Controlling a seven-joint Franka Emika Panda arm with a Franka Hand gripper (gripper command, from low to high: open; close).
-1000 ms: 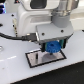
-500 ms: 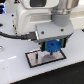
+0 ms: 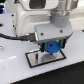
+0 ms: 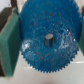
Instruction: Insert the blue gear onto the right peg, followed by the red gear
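The blue gear [image 3: 51,48] is a wide toothed disc held just above the right part of the grey black-framed plate [image 3: 36,62]. My gripper [image 3: 51,49] is shut on it. In the wrist view the blue gear [image 4: 42,22] fills most of the picture, with green finger pads [image 4: 9,42] pressed against its rim on either side. A small grey round shape [image 4: 48,39] shows in the gear's hub; I cannot tell whether it is the right peg. A short dark pin [image 3: 38,56] stands on the plate to the exterior view's left of the gear. The red gear is out of view.
The plate lies on a white table [image 3: 15,70]. The white arm body [image 3: 35,17] fills the upper part of the exterior view, and a dark cable [image 3: 10,36] runs along its left side.
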